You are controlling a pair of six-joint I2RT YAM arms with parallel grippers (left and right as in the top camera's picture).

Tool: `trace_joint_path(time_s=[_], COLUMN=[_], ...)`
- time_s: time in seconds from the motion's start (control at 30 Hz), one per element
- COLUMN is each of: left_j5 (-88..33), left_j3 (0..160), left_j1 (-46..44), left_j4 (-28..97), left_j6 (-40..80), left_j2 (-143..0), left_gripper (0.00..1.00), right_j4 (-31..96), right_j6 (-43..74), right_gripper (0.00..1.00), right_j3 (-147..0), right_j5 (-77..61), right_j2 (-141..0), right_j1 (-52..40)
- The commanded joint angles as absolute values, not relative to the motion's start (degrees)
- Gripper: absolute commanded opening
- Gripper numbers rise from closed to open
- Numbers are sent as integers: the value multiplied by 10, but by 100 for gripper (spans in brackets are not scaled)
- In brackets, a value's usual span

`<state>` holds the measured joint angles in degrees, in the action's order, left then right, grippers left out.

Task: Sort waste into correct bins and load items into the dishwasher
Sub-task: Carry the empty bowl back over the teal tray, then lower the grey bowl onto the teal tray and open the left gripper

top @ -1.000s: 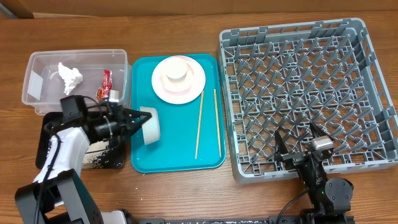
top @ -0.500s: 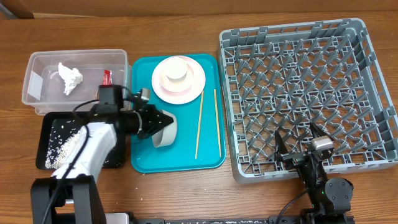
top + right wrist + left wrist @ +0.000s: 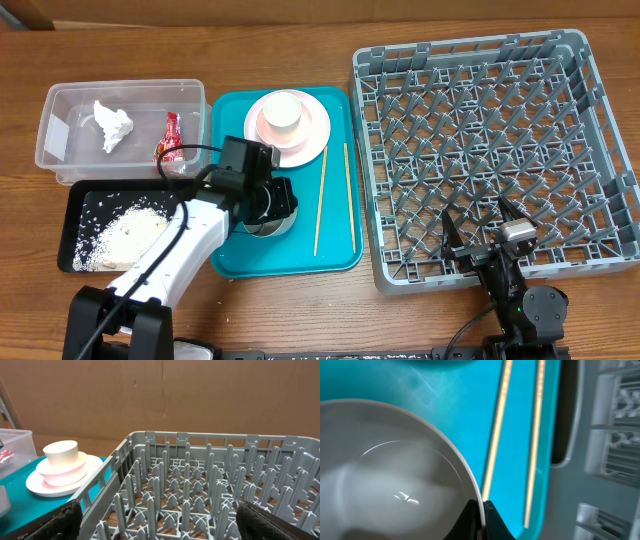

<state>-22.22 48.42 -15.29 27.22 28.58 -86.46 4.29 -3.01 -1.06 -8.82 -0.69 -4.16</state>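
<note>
Left arm [image 3: 165, 255], as I see it from overhead: one long white shell link, black joint housings at either end, a black base block, and a thin black cable [image 3: 186, 148] looping free beside the upper link. Left gripper [image 3: 272, 205]: black body with a boxy black camera mount behind it; on its own feed the fingertips [image 3: 492, 527] read as two slim black wedges. Right arm [image 3: 527, 308]: all black, with rounded joint housings. Right gripper [image 3: 476, 212]: two tapering black fingers and a small silver-grey block [image 3: 517, 229] on the wrist; on its own feed I get only dark, blurred finger edges.
</note>
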Motion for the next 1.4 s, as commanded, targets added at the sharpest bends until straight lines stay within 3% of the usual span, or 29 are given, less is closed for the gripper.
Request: trace_joint_path(time_s=[0.0, 0.33, 0.6, 0.73, 1.17, 1.23, 1.27, 1.33, 1.37], left_j5=[-123, -79, -79, -79, -48, -29, -24, -23, -23], left_j3=[478, 478, 478, 479, 668, 696, 705, 717, 717], left_j1=[-172, -184, -184, -184, -183, -180, -178, -173, -170], left_j4=[281, 287, 287, 286, 402, 407, 407, 403, 401], left_j6=[299, 298, 298, 298, 230, 229, 229, 229, 229], left_j2=[-872, -872, -872, -872, -872, -872, -872, -872, -872], left_gripper=[4, 4, 31, 37, 38, 49, 61, 100, 100], right_j4=[40, 40, 40, 40, 40, 40, 40, 40, 39], right_j6=[-30, -30, -30, -30, -30, -30, -30, -30, -30], right_gripper=[100, 100, 100, 100, 100, 100, 100, 100, 100], right_j3=[-4, -4, -4, -4, -4, -4, -4, -4, -4], right_j5=[-91, -91, -91, -91, -91, -91, -91, -91, -91], right_j2=[-2, -2, -2, -2, -2, -2, -2, -2, -2], right_j1=[-40, -40, -40, -40, -40, -40, -40, -40, -40])
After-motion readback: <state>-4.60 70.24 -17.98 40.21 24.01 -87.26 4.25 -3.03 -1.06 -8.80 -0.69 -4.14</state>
